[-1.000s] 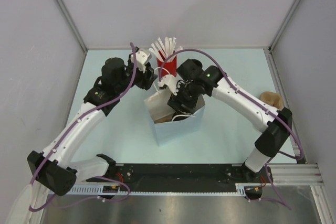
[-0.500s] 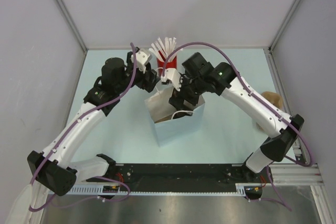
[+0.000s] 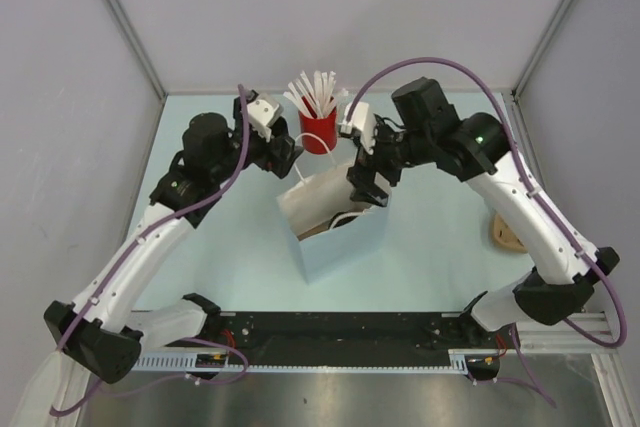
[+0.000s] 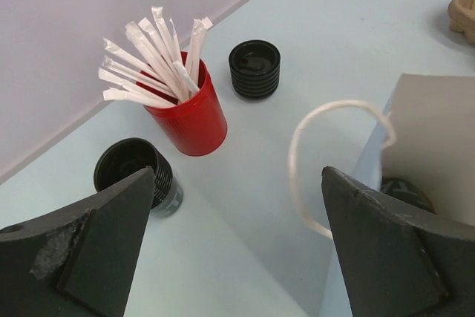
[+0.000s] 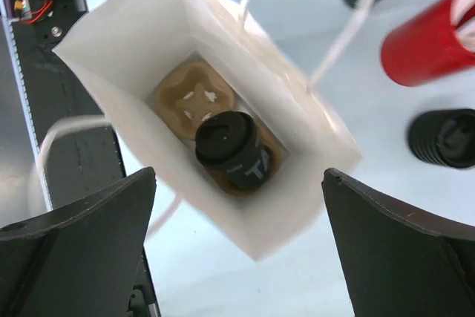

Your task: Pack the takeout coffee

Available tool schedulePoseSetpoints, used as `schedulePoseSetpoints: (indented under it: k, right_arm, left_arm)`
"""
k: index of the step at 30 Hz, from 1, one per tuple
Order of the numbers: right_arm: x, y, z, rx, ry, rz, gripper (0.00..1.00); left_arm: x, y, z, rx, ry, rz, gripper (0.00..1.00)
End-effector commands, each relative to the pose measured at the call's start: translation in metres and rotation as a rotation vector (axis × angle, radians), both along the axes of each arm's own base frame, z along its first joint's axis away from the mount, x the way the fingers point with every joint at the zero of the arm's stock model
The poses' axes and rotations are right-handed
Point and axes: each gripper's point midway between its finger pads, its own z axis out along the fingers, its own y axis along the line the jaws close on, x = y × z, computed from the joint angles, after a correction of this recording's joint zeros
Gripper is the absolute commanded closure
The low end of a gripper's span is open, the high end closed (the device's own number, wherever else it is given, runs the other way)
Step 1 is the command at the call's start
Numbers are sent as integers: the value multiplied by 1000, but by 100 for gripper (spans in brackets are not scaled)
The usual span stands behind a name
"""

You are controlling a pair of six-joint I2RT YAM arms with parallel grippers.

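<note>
A takeout coffee (image 5: 231, 148), a black cup with a black lid, stands in one hole of a tan two-hole tray (image 5: 191, 100) at the bottom of an open white paper bag (image 5: 126, 64). My right gripper (image 5: 239, 176) is open and empty, held above the bag's mouth; it also shows in the top view (image 3: 367, 185). My left gripper (image 4: 239, 183) is open and empty, just left of the bag (image 4: 427, 135) and above the table, near the bag's string handle (image 4: 300, 154). Two more black cups (image 4: 254, 70) (image 4: 133, 176) stand on the table.
A red cup of white sticks (image 4: 189, 113) stands behind the bag (image 3: 335, 227), between the two arms (image 3: 318, 130). A second tan cardboard tray (image 3: 505, 234) lies at the table's right edge. Grey walls enclose the table on three sides.
My right gripper has risen out of the bag, open, leaving the cup in the tray. My left arm has barely moved.
</note>
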Motion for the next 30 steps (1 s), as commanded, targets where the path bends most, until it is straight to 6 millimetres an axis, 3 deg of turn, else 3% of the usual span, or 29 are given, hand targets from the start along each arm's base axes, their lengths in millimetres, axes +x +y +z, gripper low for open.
schedulePoseSetpoints:
  k: [1,5,6,8,9,12,14,15,17,18,21,22,24,25,26,28,30]
  right_arm:
    - [0,-21,43,113,-84,-28,0]
    - [14,-53,60,184,-111,-126,0]
    - [16,-58,52,185,-95,-145,0]
    - [18,-69,62,231,-149,-175,0]
    - [28,-76,53,234,-151,-214,0]
    - [36,-92,51,261,-179,-274,0]
    - [39,-97,36,260,-140,-297,0]
    - [44,-102,34,271,-141,-314,0]
    - [48,-105,19,264,-101,-327,0]
    - [49,-108,15,266,-90,-332,0]
    - [51,-110,2,264,-48,-322,0]
    - [52,-112,-1,263,-39,-321,0]
    - [50,-111,-15,252,-1,-290,0]
    - [50,-111,-20,250,12,-284,0]
    - [49,-110,-28,246,36,-276,0]
    - [50,-107,-38,244,68,-249,0]
    - [49,-105,-47,244,91,-231,0]
  left_arm:
    - [-13,10,53,-44,-125,7,0]
    - [-16,20,74,-47,-174,44,0]
    - [-15,23,80,-47,-180,60,1]
    - [-5,30,78,-32,-168,121,0]
    - [-1,32,81,-29,-171,137,1]
    - [18,42,74,-20,-145,203,1]
    - [32,51,75,-43,-118,234,1]
    - [45,51,65,-44,-79,238,1]
    - [59,58,68,-94,-46,245,0]
    - [73,58,56,-93,-9,251,0]
    - [93,57,53,-132,16,240,1]
    - [106,54,38,-129,52,241,0]
    - [118,50,34,-144,73,221,1]
    - [132,44,13,-142,129,213,1]
    - [138,44,15,-152,129,205,1]
    - [155,37,-10,-142,182,181,0]
    - [167,33,-13,-168,202,176,0]
